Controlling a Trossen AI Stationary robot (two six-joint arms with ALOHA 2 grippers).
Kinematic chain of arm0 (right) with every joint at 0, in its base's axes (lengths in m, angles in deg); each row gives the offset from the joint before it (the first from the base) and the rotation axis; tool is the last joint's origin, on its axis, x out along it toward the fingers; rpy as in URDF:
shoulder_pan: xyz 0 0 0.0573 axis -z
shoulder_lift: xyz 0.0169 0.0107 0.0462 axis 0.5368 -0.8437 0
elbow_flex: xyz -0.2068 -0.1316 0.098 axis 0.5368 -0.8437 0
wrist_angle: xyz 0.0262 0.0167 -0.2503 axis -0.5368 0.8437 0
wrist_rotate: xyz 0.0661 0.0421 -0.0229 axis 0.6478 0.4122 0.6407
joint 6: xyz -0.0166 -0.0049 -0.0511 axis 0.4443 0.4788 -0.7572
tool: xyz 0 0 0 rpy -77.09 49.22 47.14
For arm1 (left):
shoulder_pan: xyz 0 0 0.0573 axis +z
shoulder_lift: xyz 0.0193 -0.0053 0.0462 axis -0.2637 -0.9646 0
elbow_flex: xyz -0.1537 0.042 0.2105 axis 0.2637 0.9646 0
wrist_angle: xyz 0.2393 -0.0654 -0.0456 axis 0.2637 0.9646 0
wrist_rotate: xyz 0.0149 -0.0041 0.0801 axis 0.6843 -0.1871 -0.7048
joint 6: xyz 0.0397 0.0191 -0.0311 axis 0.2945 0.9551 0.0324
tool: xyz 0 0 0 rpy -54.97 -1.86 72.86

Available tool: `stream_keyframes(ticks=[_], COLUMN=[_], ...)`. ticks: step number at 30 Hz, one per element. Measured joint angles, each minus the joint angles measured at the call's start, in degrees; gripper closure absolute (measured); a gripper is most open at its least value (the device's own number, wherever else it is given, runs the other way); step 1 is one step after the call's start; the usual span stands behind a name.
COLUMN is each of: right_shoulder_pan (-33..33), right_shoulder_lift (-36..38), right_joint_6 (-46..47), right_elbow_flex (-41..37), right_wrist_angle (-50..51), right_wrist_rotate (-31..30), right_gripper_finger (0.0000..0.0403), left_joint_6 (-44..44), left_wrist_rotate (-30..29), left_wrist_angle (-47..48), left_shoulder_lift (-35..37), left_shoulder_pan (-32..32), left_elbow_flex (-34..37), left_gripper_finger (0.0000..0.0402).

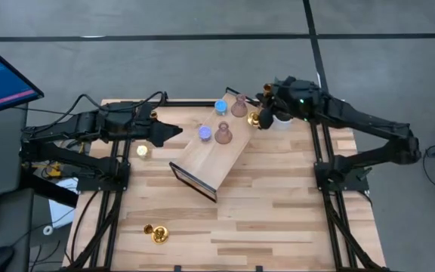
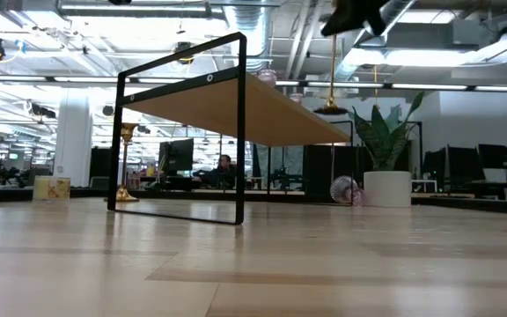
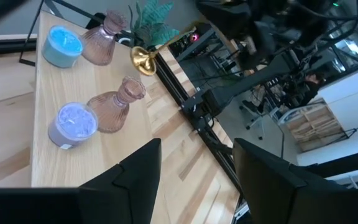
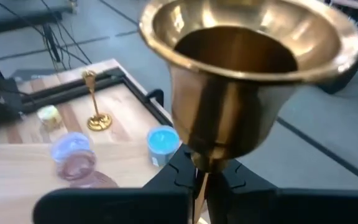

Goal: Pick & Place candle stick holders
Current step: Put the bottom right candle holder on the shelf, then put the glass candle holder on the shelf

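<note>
My right gripper (image 1: 260, 118) is shut on a shiny gold stemmed holder (image 4: 253, 74) at the far right end of the wooden shelf (image 1: 217, 162). On the shelf stand a blue holder (image 1: 221, 106), a violet one (image 1: 205, 133) and two dusty-pink ones (image 1: 238, 106) (image 1: 223, 134). My left gripper (image 3: 194, 180) is open and empty, just left of the shelf near the violet holder (image 3: 73, 123). A yellow holder (image 1: 142, 150) and an upright gold one (image 4: 95, 102) stand on the table at the left. Another gold one (image 1: 157, 233) lies near the front edge. My right gripper pinches the gold holder's stem (image 4: 202, 177) between its two fingers, just below the cup. The holder hangs upright, stem down. Its round base (image 2: 331, 109) is a little above the shelf top.
A white-potted green plant (image 2: 384, 180) stands at the table's far right, beside my right gripper. The shelf's black frame (image 2: 239, 132) stands toward the near side. Bare tabletop (image 1: 278, 219) lies at the near right.
</note>
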Motion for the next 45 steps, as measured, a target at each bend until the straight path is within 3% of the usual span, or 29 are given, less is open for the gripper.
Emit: stream_keyframes(ticks=[8,29,41,45], right_shoulder_pan=[3.83,6.87,7.64,7.65], right_shoulder_lift=[-4.67,-8.52,-7.17,-7.23], right_joint_6=[-1.15,-2.21,-2.46,-2.66], right_elbow_flex=[0.00,0.37,-0.07,-0.07], right_wrist_angle=[0.49,-3.32,-0.86,0.52], right_wrist_rotate=[6.58,12.24,12.35,12.35], right_gripper_finger=[0.0402,0.0402,0.0377,0.0336], left_joint_6=[0.00,0.00,0.01,0.00], left_wrist_rotate=[0.00,0.09,0.13,0.11], left_wrist_angle=[-0.68,-1.33,-2.12,-2.14], left_shoulder_lift=[0.00,-0.02,-0.02,-0.02], left_shoulder_pan=[-0.02,-0.02,-0.01,0.00], left_elbow_flex=[0.00,0.00,0.00,0.00], left_gripper_finger=[0.0202,0.0202,0.0202,0.0202])
